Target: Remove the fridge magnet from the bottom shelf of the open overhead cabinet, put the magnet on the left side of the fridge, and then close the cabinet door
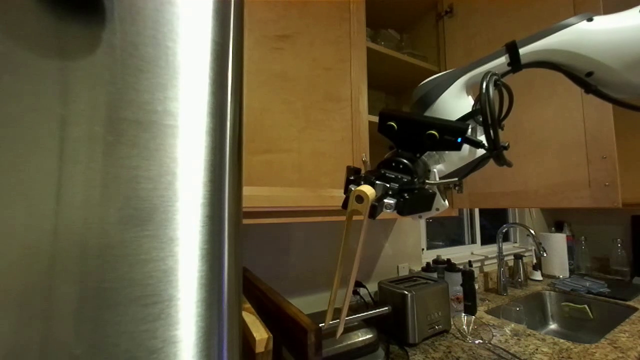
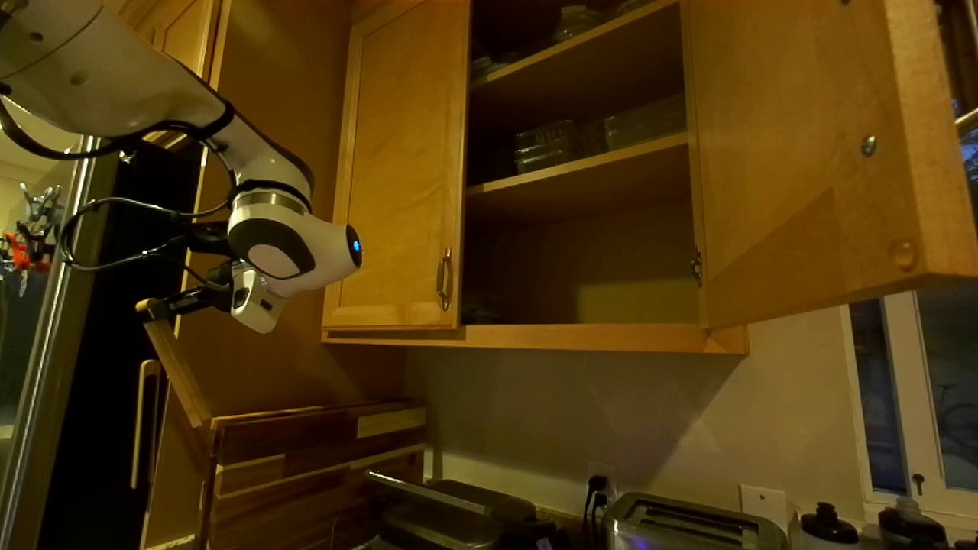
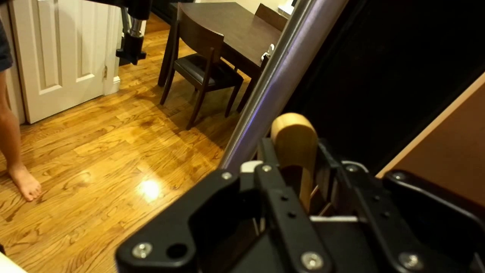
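The fridge magnet appears to be the light-wood tongs, also in the wrist view and an exterior view. My gripper is shut on their rounded top; the legs hang down, slightly tilted. The gripper is beside the fridge's steel front edge and black side. A similar wooden shape shows against that black side; I cannot tell whether it is a reflection. The overhead cabinet stands open. Its door is swung wide. Of the bottom shelf, only the front edge shows clearly.
A closed cabinet door adjoins the opening. Below stand upright cutting boards, a metal-handled appliance, a toaster, bottles and a wine glass. A person's leg and chair show beyond.
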You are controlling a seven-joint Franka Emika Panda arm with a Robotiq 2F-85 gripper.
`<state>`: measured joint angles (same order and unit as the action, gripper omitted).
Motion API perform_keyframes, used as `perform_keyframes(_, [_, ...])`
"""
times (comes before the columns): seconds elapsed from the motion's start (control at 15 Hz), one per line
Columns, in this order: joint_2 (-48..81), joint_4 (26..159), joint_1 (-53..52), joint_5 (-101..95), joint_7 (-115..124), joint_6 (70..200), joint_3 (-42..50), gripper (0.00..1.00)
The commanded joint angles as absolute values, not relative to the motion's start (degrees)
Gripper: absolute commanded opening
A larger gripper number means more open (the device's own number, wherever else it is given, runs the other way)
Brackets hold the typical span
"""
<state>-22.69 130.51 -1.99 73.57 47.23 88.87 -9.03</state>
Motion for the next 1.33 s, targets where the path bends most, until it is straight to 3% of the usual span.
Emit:
perform_keyframes(0.0, [-23.43, 131.68, -3.06, 77.73, 49.4, 87.75, -8.96, 0.07])
perform_keyframes(0.6, [-22.51, 133.54, -7.14, 91.66, 58.64, 88.97, -12.19, 0.07])
perform_keyframes(1.27, [-17.61, 131.87, -10.88, 104.8, 57.95, 112.69, -18.99, 0.07])
